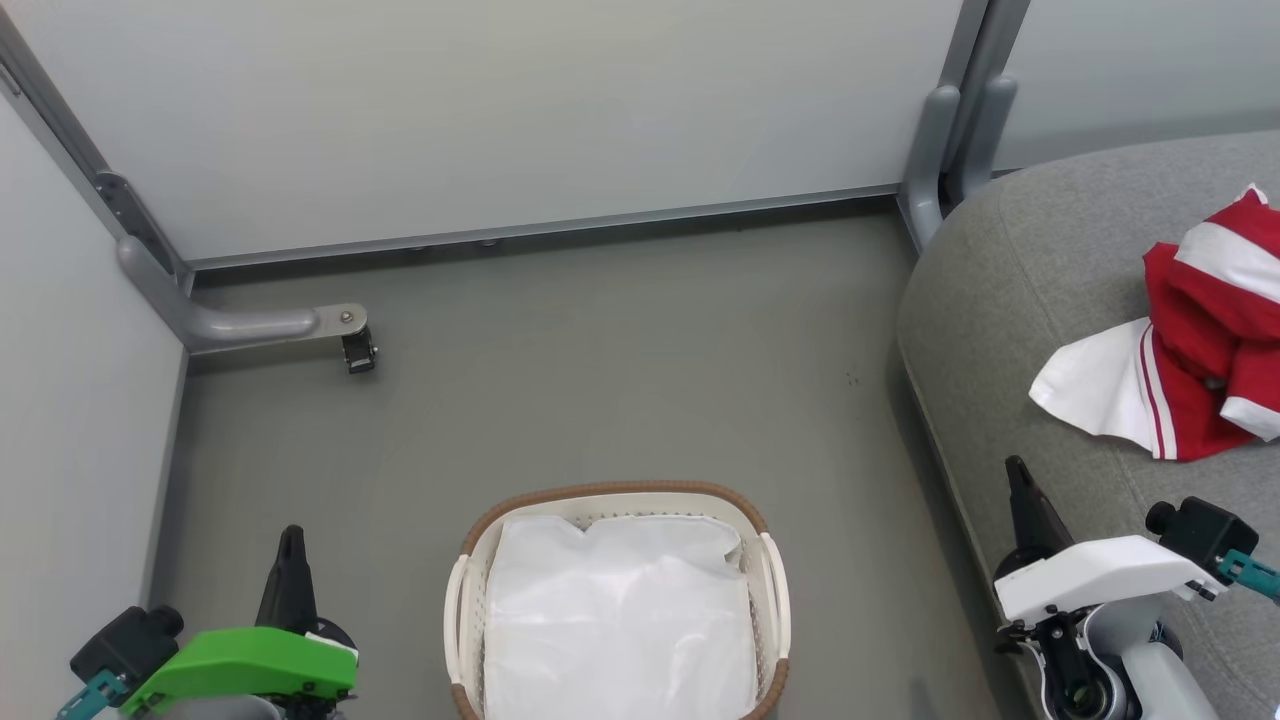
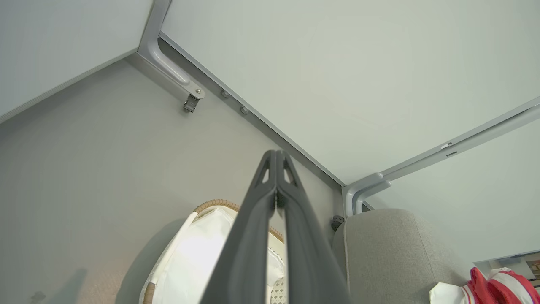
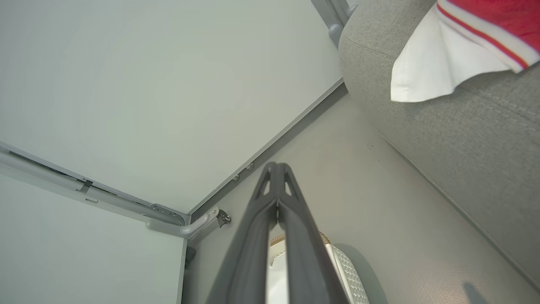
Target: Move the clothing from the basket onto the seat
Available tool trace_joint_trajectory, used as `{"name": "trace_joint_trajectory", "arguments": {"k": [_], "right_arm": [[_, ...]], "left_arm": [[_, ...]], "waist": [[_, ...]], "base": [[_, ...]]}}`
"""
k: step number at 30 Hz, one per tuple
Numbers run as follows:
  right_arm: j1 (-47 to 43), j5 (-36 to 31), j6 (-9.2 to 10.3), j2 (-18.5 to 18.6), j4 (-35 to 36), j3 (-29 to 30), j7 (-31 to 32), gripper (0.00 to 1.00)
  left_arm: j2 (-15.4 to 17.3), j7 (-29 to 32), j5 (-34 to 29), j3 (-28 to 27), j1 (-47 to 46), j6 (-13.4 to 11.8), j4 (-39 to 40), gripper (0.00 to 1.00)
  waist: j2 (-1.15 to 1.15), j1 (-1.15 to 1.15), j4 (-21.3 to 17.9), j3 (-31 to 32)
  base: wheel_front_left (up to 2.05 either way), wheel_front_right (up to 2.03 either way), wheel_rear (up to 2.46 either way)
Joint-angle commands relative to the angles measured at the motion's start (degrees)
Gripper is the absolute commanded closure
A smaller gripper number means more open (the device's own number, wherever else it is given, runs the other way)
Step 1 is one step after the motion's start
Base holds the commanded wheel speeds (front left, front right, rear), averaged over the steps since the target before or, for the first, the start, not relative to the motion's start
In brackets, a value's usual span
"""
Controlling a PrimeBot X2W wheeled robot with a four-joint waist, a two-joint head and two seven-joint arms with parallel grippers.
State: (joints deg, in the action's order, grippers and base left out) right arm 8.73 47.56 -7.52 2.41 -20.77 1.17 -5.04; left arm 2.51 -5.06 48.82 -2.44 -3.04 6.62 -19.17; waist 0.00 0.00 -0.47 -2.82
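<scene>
The red and white clothing point(image 1: 1195, 340) lies bunched on the grey seat point(image 1: 1020, 290) at the right; it also appears as clothing point(image 2: 485, 289) and clothing point(image 3: 464, 46) in the wrist views. The white basket point(image 1: 770, 580) with a brown rim stands on the floor at bottom centre, holding only a plain white liner sheet point(image 1: 620, 620). My left gripper point(image 1: 291, 545) is shut and empty, to the left of the basket. My right gripper point(image 1: 1017, 480) is shut and empty over the seat's front edge, right of the basket. Both wrist views show fingertips pressed together, left gripper point(image 2: 276, 157) and right gripper point(image 3: 276, 169).
Pale partition walls close off the back and left, with grey metal frame feet point(image 1: 250, 325) and a caster point(image 1: 358, 352) on the floor. Another frame post point(image 1: 945, 150) stands by the seat's far corner. Grey floor point(image 1: 600, 370) lies between the basket and the walls.
</scene>
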Motion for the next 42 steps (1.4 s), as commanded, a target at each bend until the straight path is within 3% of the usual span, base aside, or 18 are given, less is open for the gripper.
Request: {"name": "trace_joint_trajectory", "arguments": {"k": [1,42], "right_arm": [[-0.1,1.8,0.02,0.3,1.0,0.4,0.4,1.0],[-1.7,27.4,0.03,0.5,4.6,3.4,7.1,1.0]], "left_arm": [[0.3,0.5,1.8,-0.5,-1.7,0.3,0.8,1.0],[0.5,7.1,26.6,-2.7,-2.9,0.7,3.5,1.0]], "waist": [[0.0,0.0,0.0,0.0],[0.0,0.0,0.2,1.3]], "base": [[0.0,0.0,0.0],[0.0,0.0,0.0]]}}
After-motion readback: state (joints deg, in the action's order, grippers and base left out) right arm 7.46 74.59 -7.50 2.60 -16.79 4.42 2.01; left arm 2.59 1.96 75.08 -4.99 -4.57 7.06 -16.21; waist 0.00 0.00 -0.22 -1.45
